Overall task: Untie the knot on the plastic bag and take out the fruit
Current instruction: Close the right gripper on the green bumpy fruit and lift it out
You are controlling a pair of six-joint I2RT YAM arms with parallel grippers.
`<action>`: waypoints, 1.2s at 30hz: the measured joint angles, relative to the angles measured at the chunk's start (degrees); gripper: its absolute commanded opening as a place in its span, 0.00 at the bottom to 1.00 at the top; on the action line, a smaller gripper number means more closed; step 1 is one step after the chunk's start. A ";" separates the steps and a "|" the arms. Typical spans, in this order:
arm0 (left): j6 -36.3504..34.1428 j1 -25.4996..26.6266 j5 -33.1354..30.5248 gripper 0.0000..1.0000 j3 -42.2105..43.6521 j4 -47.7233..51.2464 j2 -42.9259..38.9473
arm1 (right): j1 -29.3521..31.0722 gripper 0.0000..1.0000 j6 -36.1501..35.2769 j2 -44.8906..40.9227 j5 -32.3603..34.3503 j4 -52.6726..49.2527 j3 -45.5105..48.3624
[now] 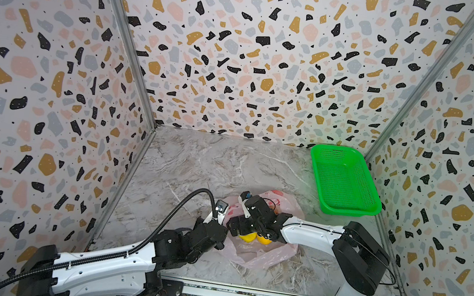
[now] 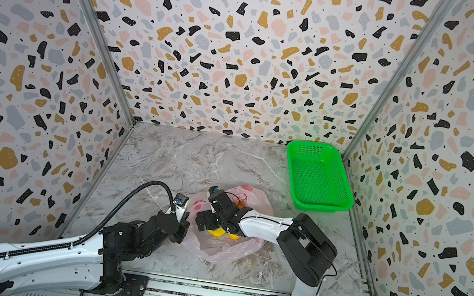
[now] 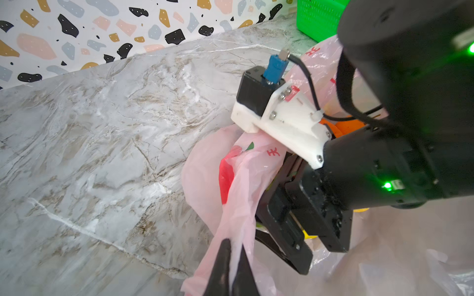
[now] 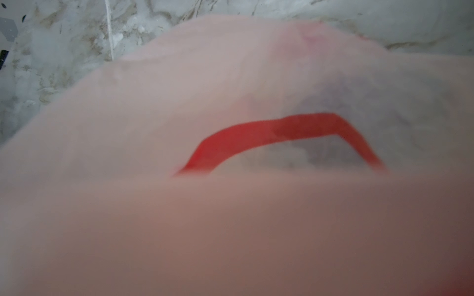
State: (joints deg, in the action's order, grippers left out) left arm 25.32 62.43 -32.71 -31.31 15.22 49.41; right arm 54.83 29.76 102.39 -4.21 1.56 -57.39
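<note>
- Pink thin-film bag point(image 1: 260, 255) point(image 2: 223, 248) with red print lies crumpled on the marble table point(image 1: 195, 161), near-middle and a bit right of centre
- At the bag's left edge: left gripper point(image 3: 234, 258), jaws closed tight on a gathered strip of bag film
- In the left wrist view the strip runs stretched from the pinch up toward the right arm's wrist
- Over the middle of the bag: right gripper point(image 1: 239, 224) point(image 3: 304, 232), arm reaching from the right, tips pointing left toward the left gripper
- Its jaws are spread as wide as they go, nothing seen clamped
- Inside the bag: yellow fruit point(image 1: 247, 237) point(image 2: 217, 232) and orange-yellow fruit point(image 1: 263, 240) point(image 2: 233, 236) sit side by side just on the near side of the right gripper, partly hidden under it
- A sliver of yellow shows between the open jaws in the left wrist view; cannot tell if they touch it
- An orange fruit point(image 3: 348, 126) peeks out behind the right arm's camera mount, mostly hidden
- The right wrist view is nearly all blurred pink film, with a curved red band point(image 4: 282, 133) of print and marble along the edge
- Green basket point(image 1: 348, 210) point(image 2: 321, 205) stands far right against the right wall, near the bag's far-right side, not touching
</note>
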 measured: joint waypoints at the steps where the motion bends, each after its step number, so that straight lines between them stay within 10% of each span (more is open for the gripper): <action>1: 0.00 0.00 0.00 0.00 0.00 -0.02 -0.02 | 0.04 0.91 0.02 0.44 0.33 0.37 0.00; 9: 0.00 0.00 0.00 0.00 0.00 -0.24 -0.50 | 0.26 0.68 0.07 -0.96 2.36 1.88 1.07; 36: -2.23 0.00 -1.27 0.00 -0.68 -2.08 -0.57 | 0.81 0.69 -2.64 -29.68 1.44 -21.70 1.84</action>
State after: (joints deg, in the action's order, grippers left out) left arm 23.09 62.43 -33.98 -31.99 13.15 48.84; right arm 55.64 27.11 72.71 -2.76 -20.14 -55.55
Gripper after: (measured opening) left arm 0.047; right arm 0.796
